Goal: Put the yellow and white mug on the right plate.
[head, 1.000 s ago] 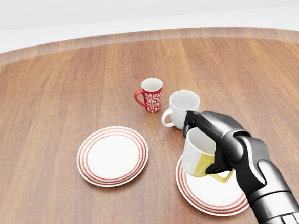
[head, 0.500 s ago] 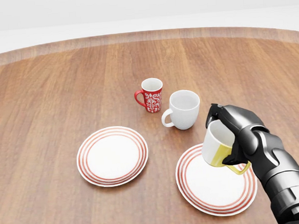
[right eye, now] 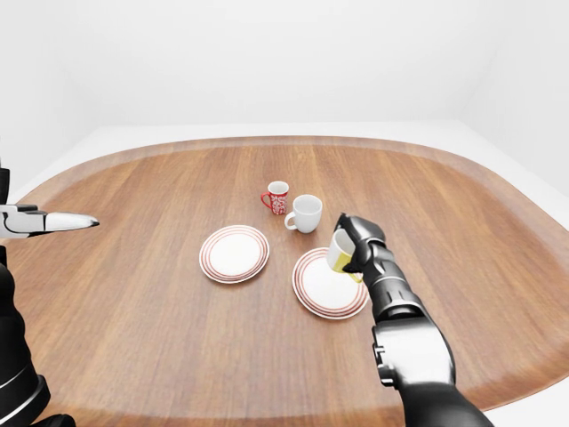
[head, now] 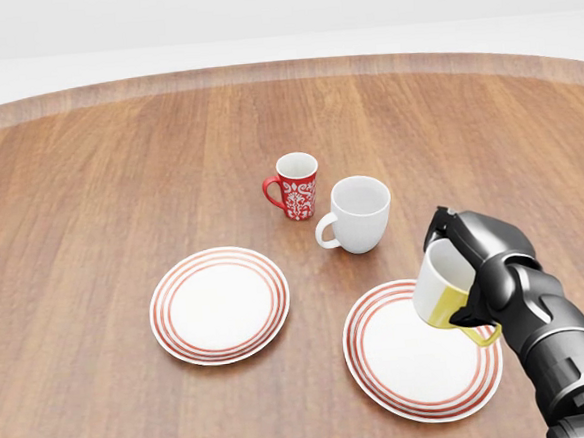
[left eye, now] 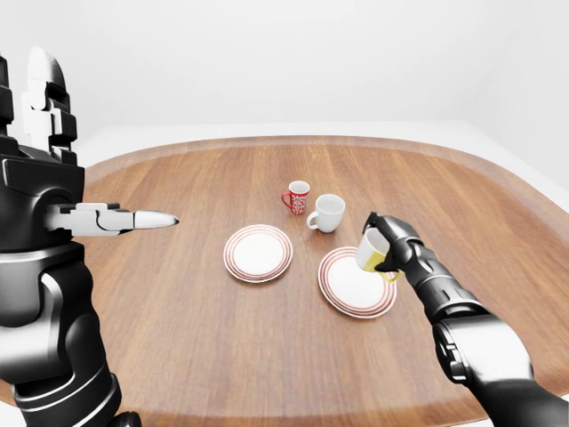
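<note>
The right hand's (head: 476,271) dark fingers are wrapped round the yellow and white mug (head: 443,289), holding it tilted, its mouth turned toward the head view's left and its yellow handle low on the right. The mug hangs over the right-hand edge of the right plate (head: 403,367) — whether its base touches the plate cannot be told. That plate, white with red rings at the rim, lies on the wooden table (head: 118,171) near the view's bottom. To its left, apart from it, sits a matching left plate (head: 219,304), with nothing on it. Above the two plates stand a plain white mug (head: 357,214) and, just beside it on the left, a red mug (head: 296,186) with a white pattern; no letters can be read on any of them. The left hand (left eye: 116,220) is raised well clear of the table at the left-eye view's left — one finger points straight out, and it holds nothing.
</note>
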